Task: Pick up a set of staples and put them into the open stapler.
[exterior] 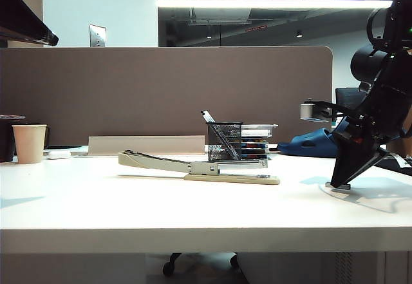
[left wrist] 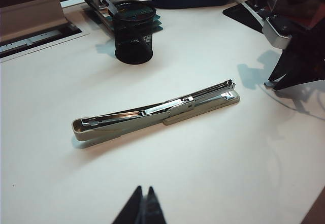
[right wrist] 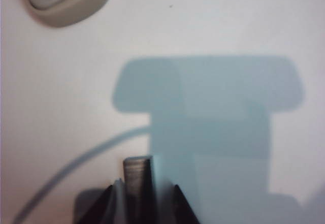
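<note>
Table: smooth white top, matt with a faint sheen. Stapler: beige body, seemingly painted or plastic, satin; magazine of bright, reflective silver metal. Set of staples: grey metal, finely ribbed, dull shine, sat between the black matt fingers of the right gripper at the table. Left gripper: black matt tips, above the table nearer than the stapler. Pen holder: black wire mesh. Cup: pale paper, matt. Partition: brown-grey, cloth-like, matt.
</note>
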